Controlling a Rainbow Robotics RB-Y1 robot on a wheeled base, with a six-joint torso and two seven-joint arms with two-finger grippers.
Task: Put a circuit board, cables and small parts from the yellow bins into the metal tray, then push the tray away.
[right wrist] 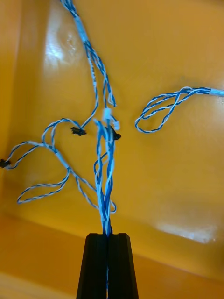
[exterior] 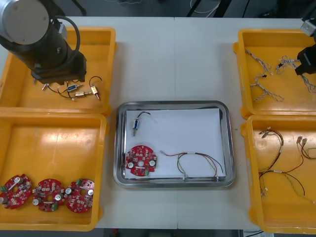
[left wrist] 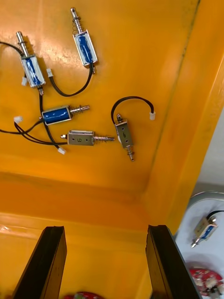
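My right gripper (right wrist: 108,238) is shut on a twisted blue and white cable (right wrist: 104,187) inside the far right yellow bin (exterior: 242,74), near the table's right edge (exterior: 303,66). More blue and white cables (exterior: 266,81) lie loose around it. My left gripper (left wrist: 105,261) hangs open over the far left bin (exterior: 106,59), above several small metal parts (left wrist: 86,138). The metal tray (exterior: 173,104), white inside, holds a round red circuit board (exterior: 140,160), a small metal part (exterior: 135,123) and a red and yellow cable (exterior: 195,163).
The near left bin (exterior: 54,118) holds three more circuit boards (exterior: 47,190). The near right bin (exterior: 252,163) holds red, yellow and black cables (exterior: 276,170). The left arm's bulk (exterior: 42,39) covers part of the far left bin.
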